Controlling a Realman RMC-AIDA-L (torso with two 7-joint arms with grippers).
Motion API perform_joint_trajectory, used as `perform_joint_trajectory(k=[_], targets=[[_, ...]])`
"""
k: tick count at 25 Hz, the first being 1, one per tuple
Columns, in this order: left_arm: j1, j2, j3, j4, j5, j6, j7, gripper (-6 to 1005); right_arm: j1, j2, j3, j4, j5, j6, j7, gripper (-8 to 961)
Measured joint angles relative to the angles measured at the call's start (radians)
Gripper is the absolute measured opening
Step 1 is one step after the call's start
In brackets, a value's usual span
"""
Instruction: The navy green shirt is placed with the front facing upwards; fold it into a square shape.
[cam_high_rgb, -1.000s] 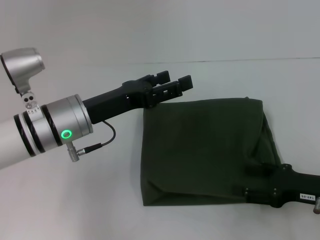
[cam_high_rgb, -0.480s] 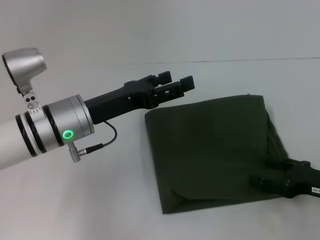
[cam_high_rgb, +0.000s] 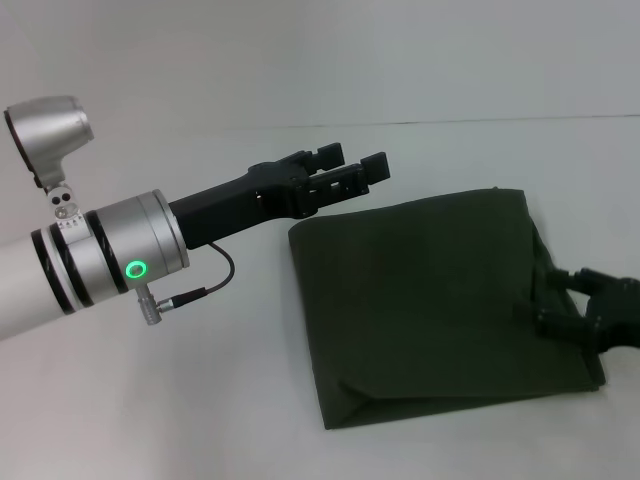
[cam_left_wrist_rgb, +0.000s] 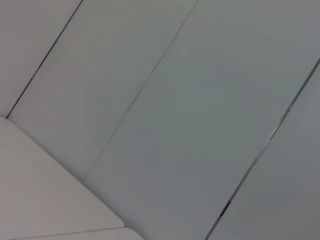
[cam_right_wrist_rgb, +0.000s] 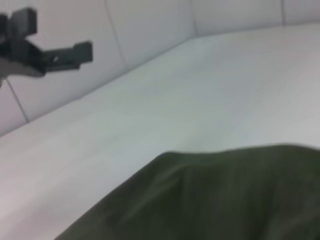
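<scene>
The biggest danger is that the right pincer (cam_high_rgb: 560, 300), sitting at the right edge of the navy green shirt (cam_high_rgb: 430, 300), takes cloth along when it draws away. It is open and not grasping the fabric, though its tips merge with the dark cloth in the head view. If a layer is caught, a pull to the right would drag the whole bundle across the surface (cam_high_rgb: 200, 400) and peel open the stacked layers, spoiling the outline. A lesser risk is at the near left corner, where a diagonal crease shows a flap tucked under; a small tug could let it spring out. The right edge also looks bunched, and pressing there could skew it further.

The shirt lies right of centre on the white surface, folded into a compact, roughly four-sided bundle that sits slightly rotated. It is plain dark olive on top; no lettering or collar shows. Its left and far edges run fairly straight, the near edge is thicker with doubled cloth, and the right side is rumpled beside the pincer. By my judgement the fold is close to done.

The left pincer (cam_high_rgb: 345, 165) hangs above the surface just beyond the shirt's far left corner, its fingers parted and holding nothing.
</scene>
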Motion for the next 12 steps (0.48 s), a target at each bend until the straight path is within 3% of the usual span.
perform_joint_trajectory(k=[12], targets=[[-0.001, 0.0, -0.003, 0.0, -0.001, 0.005, 0.0, 923, 0.125, 0.004, -0.048, 0.086, -0.009, 0.24, 0.015, 862]])
